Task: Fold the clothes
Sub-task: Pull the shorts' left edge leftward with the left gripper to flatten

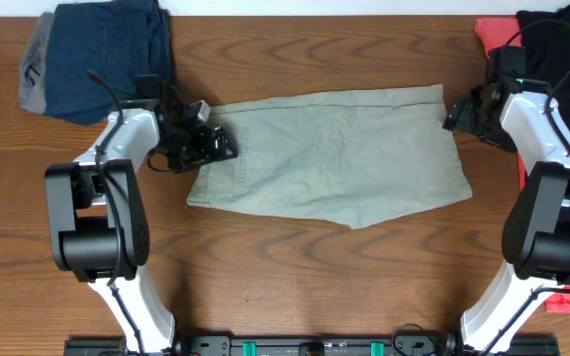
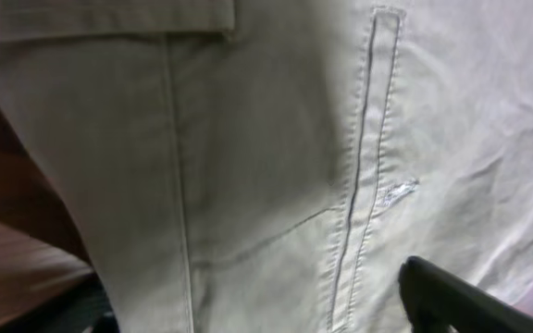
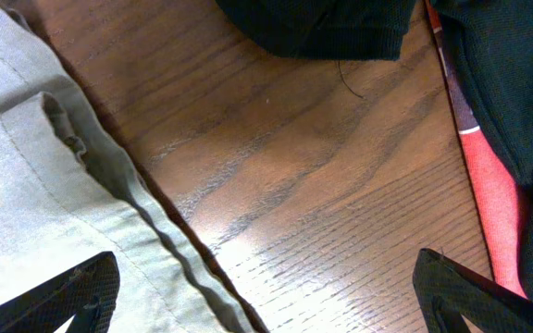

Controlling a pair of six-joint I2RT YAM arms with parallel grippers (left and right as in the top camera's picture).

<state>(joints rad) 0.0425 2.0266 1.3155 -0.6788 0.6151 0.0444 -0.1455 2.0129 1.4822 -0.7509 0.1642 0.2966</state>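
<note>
The clothes, a pair of pale khaki shorts (image 1: 334, 148), lie spread flat in the middle of the table, wrinkled. My left gripper (image 1: 221, 146) is low over their left end. In the left wrist view the khaki cloth (image 2: 266, 139) with a stitched pocket seam fills the frame, and the gripper (image 2: 248, 314) has its jaws apart with cloth between them. My right gripper (image 1: 453, 114) is at the shorts' upper right corner. It stands open (image 3: 266, 296), one finger over the hem of the shorts (image 3: 26, 185), the other over bare wood.
A navy-blue folded garment (image 1: 107, 54) lies at the back left, close behind the left arm. A black shirt (image 1: 562, 40) and a red shirt (image 1: 488, 30) lie at the back right, beside the right arm; the black shirt (image 3: 322, 23) shows just beyond the right gripper.
</note>
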